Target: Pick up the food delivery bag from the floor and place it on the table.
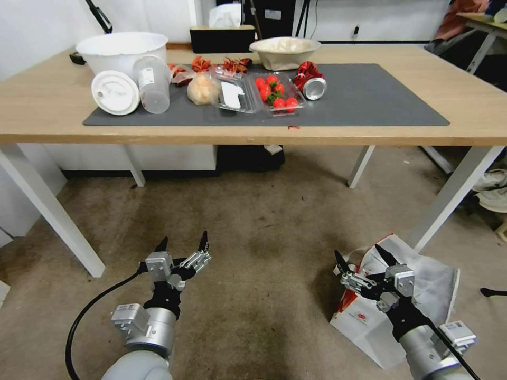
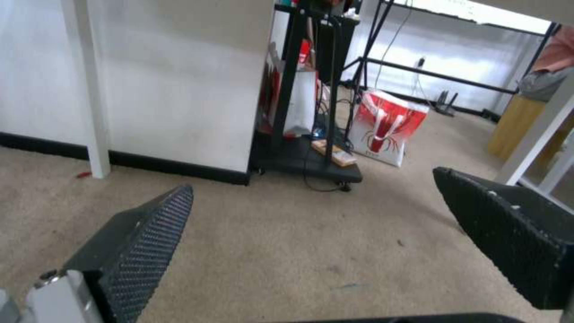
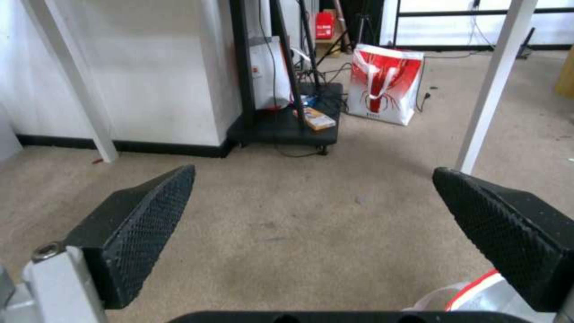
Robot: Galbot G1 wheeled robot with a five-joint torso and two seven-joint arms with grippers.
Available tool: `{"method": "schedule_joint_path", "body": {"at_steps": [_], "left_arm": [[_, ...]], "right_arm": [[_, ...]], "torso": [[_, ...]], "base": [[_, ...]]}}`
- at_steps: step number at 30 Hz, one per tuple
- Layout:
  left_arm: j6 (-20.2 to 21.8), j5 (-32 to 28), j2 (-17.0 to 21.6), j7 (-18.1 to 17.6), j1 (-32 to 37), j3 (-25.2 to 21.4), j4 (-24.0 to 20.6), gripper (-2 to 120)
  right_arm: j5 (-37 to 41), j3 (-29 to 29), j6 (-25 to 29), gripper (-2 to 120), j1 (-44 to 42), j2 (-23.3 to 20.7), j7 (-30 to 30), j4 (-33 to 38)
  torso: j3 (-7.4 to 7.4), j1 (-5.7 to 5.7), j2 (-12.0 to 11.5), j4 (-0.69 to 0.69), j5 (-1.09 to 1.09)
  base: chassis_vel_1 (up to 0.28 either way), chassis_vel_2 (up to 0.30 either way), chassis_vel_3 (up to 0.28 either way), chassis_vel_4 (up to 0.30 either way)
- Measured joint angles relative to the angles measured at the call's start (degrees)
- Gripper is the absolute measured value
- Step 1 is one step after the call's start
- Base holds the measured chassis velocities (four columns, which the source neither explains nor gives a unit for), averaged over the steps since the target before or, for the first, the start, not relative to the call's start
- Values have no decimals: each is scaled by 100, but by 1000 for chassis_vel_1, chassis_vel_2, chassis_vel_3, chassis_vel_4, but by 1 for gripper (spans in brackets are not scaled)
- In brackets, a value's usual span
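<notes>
While the left claw (image 1: 183,244) hangs spread, the right claw (image 1: 360,258) gapes above the food delivery bag (image 1: 369,322).

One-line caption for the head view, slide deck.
Both grippers open: right gripper above the food delivery bag on the floor, left gripper idle.

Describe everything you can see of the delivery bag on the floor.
The bag is white paper with a red side panel and a small round red logo on its front. It stands on the beige carpet beside a white table leg, its top crumpled open. The open right gripper hovers over its mouth.
</notes>
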Motion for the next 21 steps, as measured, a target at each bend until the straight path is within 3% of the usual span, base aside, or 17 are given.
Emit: {"method": "schedule_joint_path", "body": {"at_steps": [21], "left_arm": [[-21, -64, 69, 12, -21, -34, -24, 100]], "right_arm": [[3, -14, -52, 100, 62, 17, 23, -23]], "torso": [[-406, -67, -470, 0, 0]], "base": [[0, 0, 0, 0]]}}
